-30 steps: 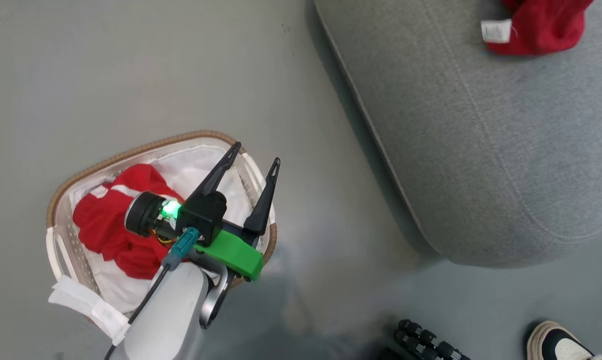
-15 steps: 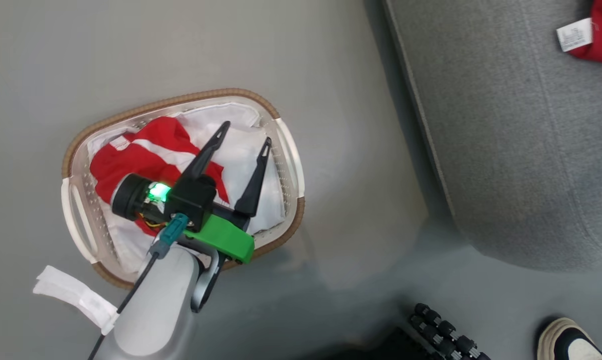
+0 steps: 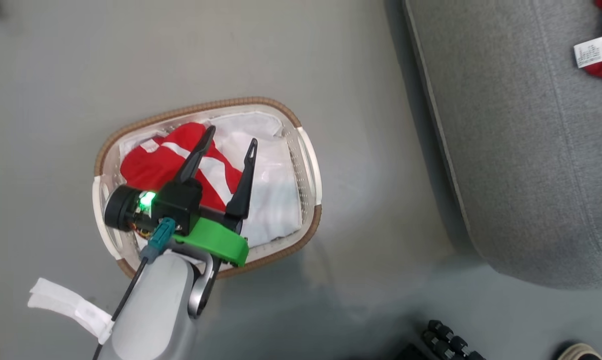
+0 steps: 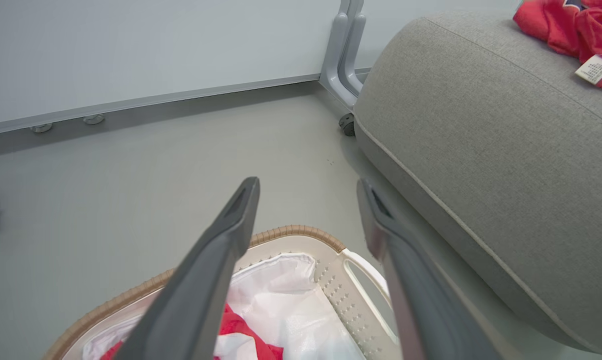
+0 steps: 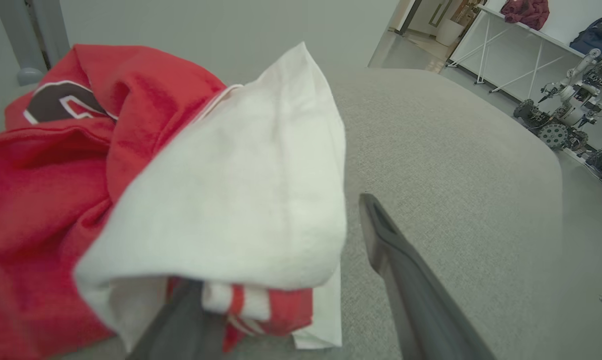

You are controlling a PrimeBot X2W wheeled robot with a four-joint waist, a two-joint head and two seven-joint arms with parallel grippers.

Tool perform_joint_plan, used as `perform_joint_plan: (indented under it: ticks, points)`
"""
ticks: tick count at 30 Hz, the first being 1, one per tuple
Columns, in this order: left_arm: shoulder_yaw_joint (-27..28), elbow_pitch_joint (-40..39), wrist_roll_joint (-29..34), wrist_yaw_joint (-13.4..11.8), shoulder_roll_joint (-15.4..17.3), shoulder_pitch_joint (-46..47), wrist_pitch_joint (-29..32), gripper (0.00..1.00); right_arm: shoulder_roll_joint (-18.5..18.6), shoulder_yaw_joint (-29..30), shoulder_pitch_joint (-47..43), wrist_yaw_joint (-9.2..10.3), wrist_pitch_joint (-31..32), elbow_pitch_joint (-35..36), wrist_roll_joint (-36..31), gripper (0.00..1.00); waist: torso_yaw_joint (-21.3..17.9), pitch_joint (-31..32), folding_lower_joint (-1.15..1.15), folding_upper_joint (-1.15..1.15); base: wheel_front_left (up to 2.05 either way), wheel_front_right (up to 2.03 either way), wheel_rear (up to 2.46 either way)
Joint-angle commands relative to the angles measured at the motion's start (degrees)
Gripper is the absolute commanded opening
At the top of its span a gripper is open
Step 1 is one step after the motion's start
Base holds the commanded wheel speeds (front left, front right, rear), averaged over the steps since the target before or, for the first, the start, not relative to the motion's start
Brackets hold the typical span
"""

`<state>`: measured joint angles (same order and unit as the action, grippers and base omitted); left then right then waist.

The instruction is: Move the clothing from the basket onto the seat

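Half done, I judge: the seat [image 5: 456,165] bears clothing [image 5: 56,200] just released; the basket [image 3: 311,165] holds a striped garment [image 3: 151,165]. Right gripper [image 5: 281,250] has spread wide; left gripper [image 3: 232,136] hangs wide above the basket.

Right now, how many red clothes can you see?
2. One red top lies in the basket on the floor; another red top lies on the grey seat. More may be hidden underneath.
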<state>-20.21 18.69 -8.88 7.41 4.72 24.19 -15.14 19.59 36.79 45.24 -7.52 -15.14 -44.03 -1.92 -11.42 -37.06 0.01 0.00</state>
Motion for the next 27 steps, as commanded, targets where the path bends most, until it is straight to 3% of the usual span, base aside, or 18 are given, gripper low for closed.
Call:
perform_joint_plan:
  ticks: [1,7,13,27]
  points:
    - [0.43,0.36,-0.27,0.11,-0.06,-1.16,-0.01,1.0,-0.35,-0.32,-2.89,0.06,-0.02,0.94,0.31,1.0,0.26,3.54,-0.01,0.0,0.0,0.0,0.0]
    - [2.24,1.76,-1.23,0.11,-1.01,-3.81,-0.01,1.0,-3.71,-1.12,-12.11,0.06,-0.01,6.66,1.89,1.0,1.15,9.37,-0.01,0.0,0.0,0.0,0.0]
    - [5.31,3.24,-1.46,0.11,-1.49,-6.58,-0.01,1.0,-9.04,-5.74,-18.21,0.06,-0.01,12.46,2.84,1.0,2.49,14.57,-0.01,0.0,0.0,0.0,0.0]
    - [9.85,3.82,-4.56,-1.8,-1.75,-10.7,-0.01,1.0,-14.17,-22.65,-20.71,0.06,-0.01,16.15,5.39,1.0,8.85,21.81,-0.01,0.0,0.0,0.0,0.0]
